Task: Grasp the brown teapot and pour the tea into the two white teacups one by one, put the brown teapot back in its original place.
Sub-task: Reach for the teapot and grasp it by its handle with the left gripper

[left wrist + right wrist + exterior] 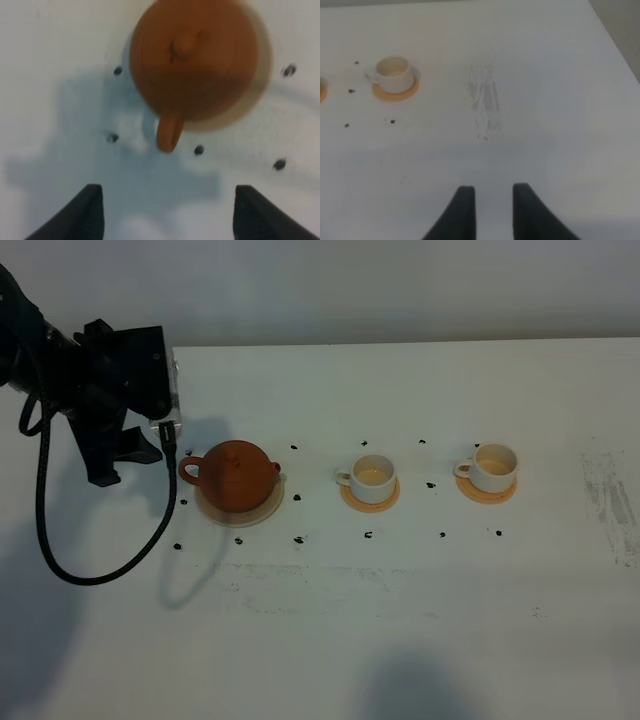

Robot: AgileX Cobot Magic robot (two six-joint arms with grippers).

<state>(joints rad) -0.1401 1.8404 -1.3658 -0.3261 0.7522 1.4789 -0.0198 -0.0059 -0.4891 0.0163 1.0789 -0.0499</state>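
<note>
The teapot (235, 475) sits on its saucer (262, 514). A cup (372, 476) stands beside it and a 2nd cup (495, 467) farther right. The left gripper (170, 215) hangs near the pot's handle (169, 135), not touching, fingers spread wide and empty. The right gripper (494, 212), well apart from the cups, is parted narrowly and holds nothing.

We take this for a robotics lab bench: a plain, scuffed white tabletop (400, 640) against a bare grey wall (400, 290), small black dots (298, 539) marked around a round reddish-brown clay teapot (238, 475), and a black cabled robot arm (110, 380).
</note>
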